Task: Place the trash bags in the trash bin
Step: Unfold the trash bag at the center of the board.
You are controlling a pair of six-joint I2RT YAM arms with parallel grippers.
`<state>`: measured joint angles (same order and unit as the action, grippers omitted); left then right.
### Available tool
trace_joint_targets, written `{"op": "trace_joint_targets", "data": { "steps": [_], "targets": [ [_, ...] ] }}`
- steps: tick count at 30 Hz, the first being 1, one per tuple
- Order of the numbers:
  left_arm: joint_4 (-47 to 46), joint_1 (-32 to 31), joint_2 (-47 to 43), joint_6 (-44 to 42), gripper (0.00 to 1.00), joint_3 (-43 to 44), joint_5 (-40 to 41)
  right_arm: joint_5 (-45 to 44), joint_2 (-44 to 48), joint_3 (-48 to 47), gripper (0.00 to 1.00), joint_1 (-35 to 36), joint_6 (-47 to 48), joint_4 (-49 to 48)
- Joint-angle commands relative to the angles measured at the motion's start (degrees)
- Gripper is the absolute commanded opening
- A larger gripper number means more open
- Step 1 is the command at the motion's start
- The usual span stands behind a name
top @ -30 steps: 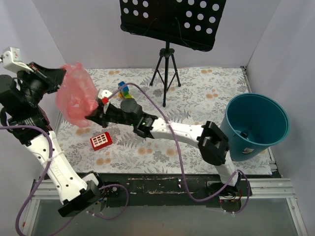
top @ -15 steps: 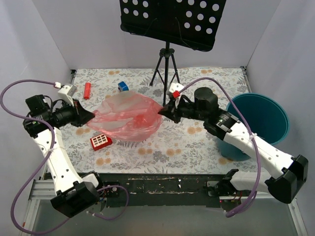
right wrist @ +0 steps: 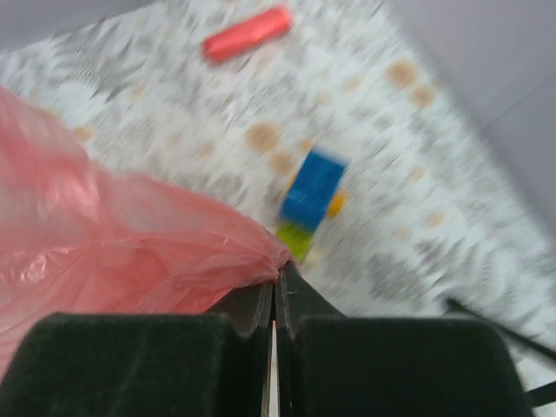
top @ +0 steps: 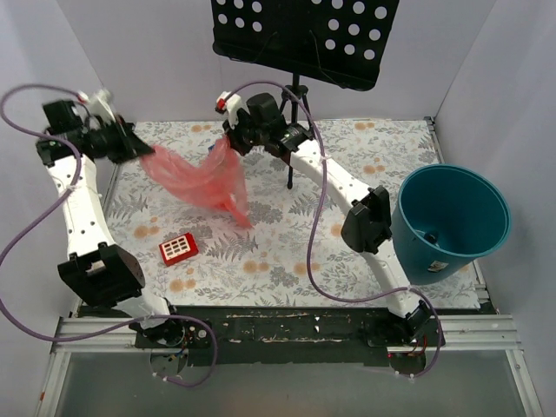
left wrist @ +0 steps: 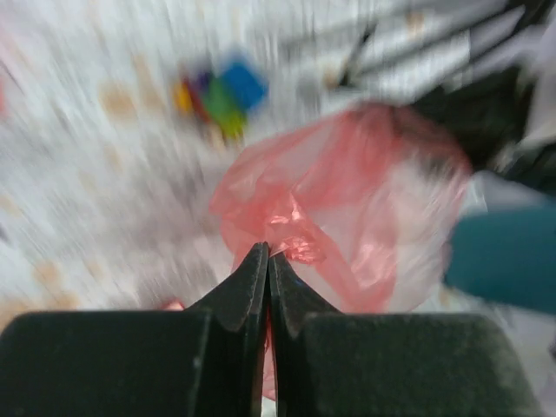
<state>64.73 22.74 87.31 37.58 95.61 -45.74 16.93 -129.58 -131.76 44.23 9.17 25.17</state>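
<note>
While your left gripper (top: 132, 149) and right gripper (top: 229, 139) each pinch tight on an edge of the thin translucent red-pink plastic bag (top: 204, 181), it sags stretched between them, likely for carrying, well apart from the round teal-blue plastic bin (top: 415, 248).

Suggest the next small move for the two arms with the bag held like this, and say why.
Probably carry the trash bag rightward toward the trash bin, both grips kept. The left gripper and right gripper are each shut on a bag edge, the film hangs between them over the far left of the table, and the bin stands at the right edge.
</note>
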Motion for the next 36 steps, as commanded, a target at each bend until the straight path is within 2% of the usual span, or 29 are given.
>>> {"op": "trace_joint_targets", "data": {
  "steps": [1, 3, 4, 5, 7, 8, 9, 10, 12, 13, 14, 15, 16, 17, 18, 19, 21, 23, 24, 26, 29, 33, 36],
  "targets": [
    [-21.6, 0.5, -7.7, 14.0, 0.0, 24.2, 3.1, -9.2, 9.2, -13.2, 0.01, 1.7, 11.8, -20.8],
    [-46.8, 0.3, -15.1, 19.3, 0.0, 19.2, 2.5, -7.9, 21.9, 9.0, 0.01, 2.5, 15.8, -55.3],
    [-60.1, 0.4, -19.8, 21.0, 0.0, 13.9, 2.5, -6.2, 23.5, 9.3, 0.01, 3.8, 20.1, -64.2],
    [-67.9, 0.3, -23.0, 19.3, 0.0, 11.9, 2.4, -5.4, 22.1, 3.2, 0.01, 5.9, 26.6, -64.4],
    [-74.1, 0.4, -25.3, 17.4, 0.0, 12.2, -4.2, -4.4, 18.5, -7.7, 0.01, 8.4, 34.3, -61.8],
    [-75.4, 0.5, -26.5, 16.8, 0.0, 10.9, -6.0, -4.8, 19.3, -7.2, 0.01, 8.6, 36.9, -62.1],
    [-76.8, 0.3, -28.8, 15.9, 0.0, 6.8, -8.5, -6.3, 21.6, -0.5, 0.01, 8.6, 39.1, -64.3],
    [-78.6, 0.4, -32.2, 14.5, 0.0, 0.7, -12.0, -9.1, 25.9, 11.5, 0.01, 8.1, 41.6, -68.7],
    [-79.0, 0.3, -38.8, 6.4, 0.0, -20.4, -27.3, -10.7, 33.0, 36.0, 0.01, 6.1, 42.9, -72.6],
    [-72.4, -0.1, -41.0, 0.0, 0.0, -29.1, -33.9, -13.3, 36.2, 47.4, 0.01, 6.0, 42.9, -67.6],
    [-42.1, -1.1, -41.1, -24.5, 0.0, -33.2, -32.9, -12.0, 39.0, 55.9, 0.01, 6.0, 41.6, -55.4],
    [-8.0, -3.7, -39.0, -56.0, 0.0, -32.9, -27.0, -6.5, 41.1, 62.4, 0.01, 6.1, 41.9, -31.8],
    [12.7, -6.5, -36.7, -85.0, 0.0, -34.6, -21.3, 0.6, 43.9, 67.1, 0.01, 7.3, 42.8, -17.1],
    [13.7, -10.5, -36.6, -76.5, 0.0, -36.6, -16.4, 8.5, 47.1, 75.2, 0.01, 8.9, 44.3, -5.9],
    [14.5, -14.0, -37.6, -70.9, 0.0, -36.8, -17.2, 12.5, 52.4, 82.1, 0.01, 12.3, 46.0, -1.0],
    [14.4, -15.4, -39.8, -65.0, 0.0, -36.6, -17.5, 11.6, 59.3, 87.7, 0.01, 15.9, 43.7, -1.6],
    [14.1, -16.0, -46.1, -59.4, 0.0, -36.3, -23.1, 8.8, 74.4, 95.1, 0.01, 20.7, 34.0, -6.7],
    [6.1, -16.0, -52.3, -44.6, 0.0, -37.1, -26.5, 7.3, 81.4, 94.8, 0.01, 21.1, 27.7, -7.7],
    [0.1, -16.0, -54.3, -33.5, 0.0, -37.3, -26.2, 7.2, 81.9, 92.7, 0.01, 21.0, 27.1, -5.4],
    [-6.1, -16.0, -55.8, -24.3, 0.0, -37.3, -23.5, 7.2, 80.8, 86.7, 0.01, 20.2, 28.1, 0.2],
    [-1.6, -16.1, -52.3, -25.0, 0.0, -33.8, -25.8, 6.7, 79.0, 80.3, 0.01, 19.8, 29.1, 4.2],
    [-6.5, -16.0, -49.8, -13.5, 0.0, -31.6, -21.0, 2.1, 77.9, 76.2, 0.01, 19.8, 23.6, -3.8],
    [-11.6, -16.0, -49.6, -1.9, 0.0, -31.1, -8.4, -8.0, 72.8, 71.8, 0.01, 19.1, 15.6, -10.0]
  ]
}}
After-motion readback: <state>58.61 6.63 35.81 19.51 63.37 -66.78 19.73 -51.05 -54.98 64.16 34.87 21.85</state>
